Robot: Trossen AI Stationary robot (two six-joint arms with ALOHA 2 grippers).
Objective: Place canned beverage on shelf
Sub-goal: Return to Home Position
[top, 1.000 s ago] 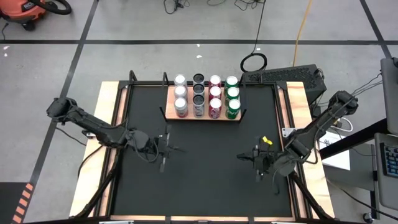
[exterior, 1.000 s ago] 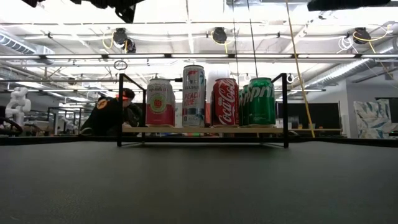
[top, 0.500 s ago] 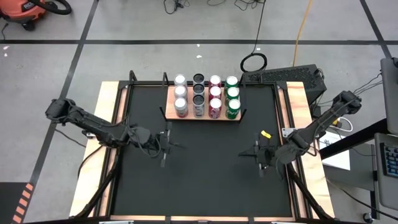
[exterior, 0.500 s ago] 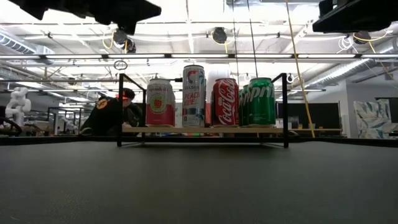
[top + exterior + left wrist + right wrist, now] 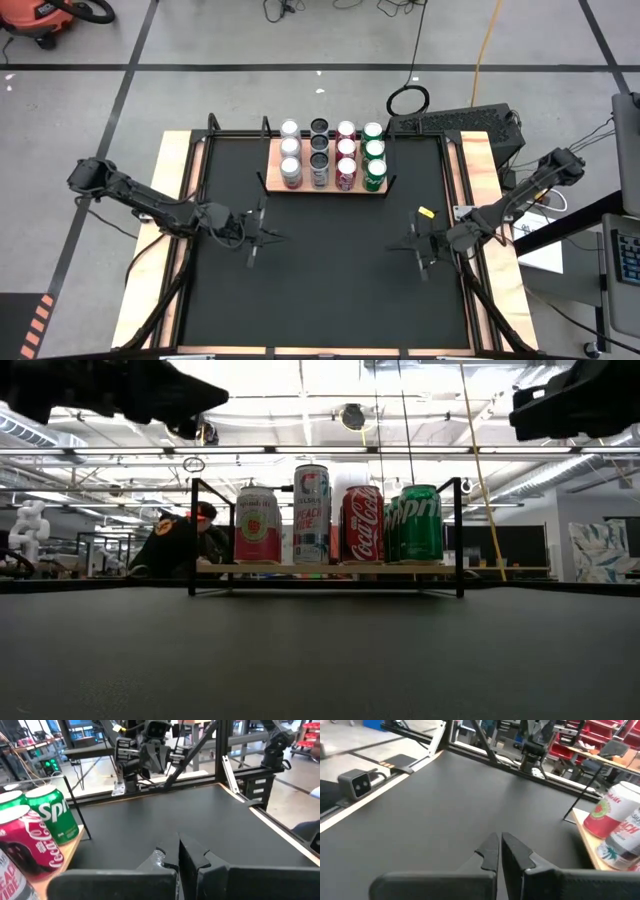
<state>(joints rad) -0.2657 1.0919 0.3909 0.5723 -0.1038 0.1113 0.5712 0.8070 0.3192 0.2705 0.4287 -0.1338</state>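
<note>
Where the black mat point(image 5: 320, 285) reaches its far edge, the shelf point(image 5: 325, 191) stands with twelve cans point(image 5: 346, 148) upright on it, four abreast and three deep; the nearest row reads pink, white, red and green from left to right. Nearer than the shelf and apart from it, the left gripper point(image 5: 264, 237) hangs over the mat's left part, its fingers pressed together on nothing. The right gripper point(image 5: 412, 243) hangs over the mat's right part, likewise closed and empty.

Coca-Cola: red can point(image 5: 362, 523); Sprite: grn can point(image 5: 420, 522)
</note>
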